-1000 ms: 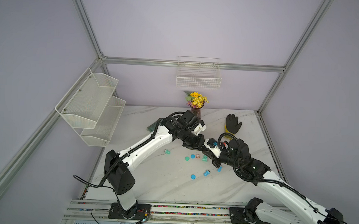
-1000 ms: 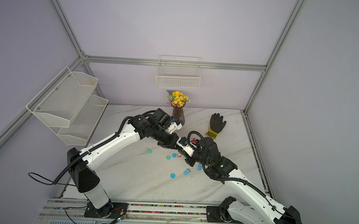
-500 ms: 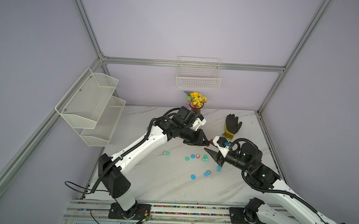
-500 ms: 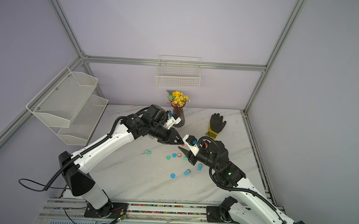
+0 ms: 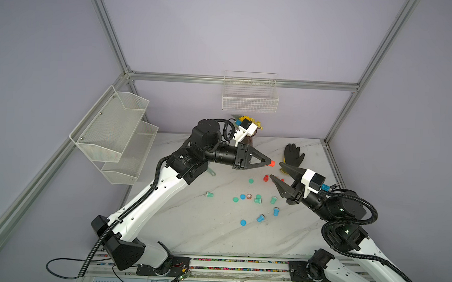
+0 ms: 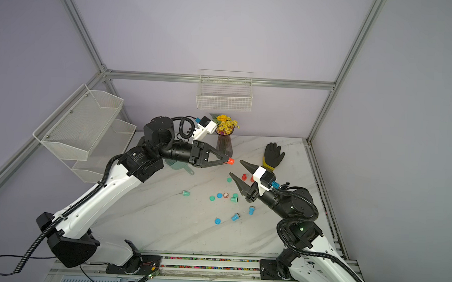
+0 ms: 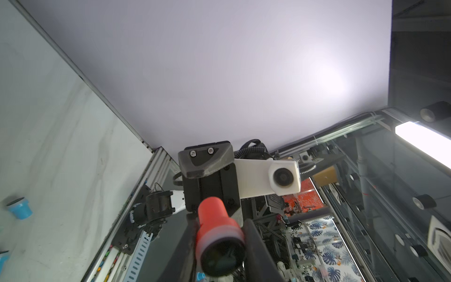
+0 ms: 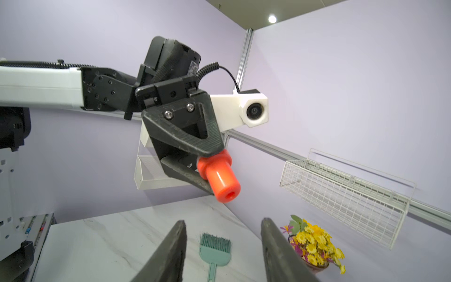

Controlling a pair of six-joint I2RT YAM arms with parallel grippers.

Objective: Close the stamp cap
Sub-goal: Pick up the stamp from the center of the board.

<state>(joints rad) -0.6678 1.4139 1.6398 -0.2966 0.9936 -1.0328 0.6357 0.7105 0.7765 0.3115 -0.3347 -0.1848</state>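
Jutting from left tool (image 5: pixel 268 164) tips, red stamp (image 5: pixel 272 163)

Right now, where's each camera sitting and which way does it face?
Both top views: high over the front edge, looking down on the table; left arm, right arm, left gripper shut on the stamp, right gripper open.
Left wrist: on its arm, looking along its fingers past the stamp at the right gripper, head-on.
Right wrist: on its arm, looking between its open fingers at the left gripper and back wall.
Shared: both wrist views show the stamp; each shows the other gripper.
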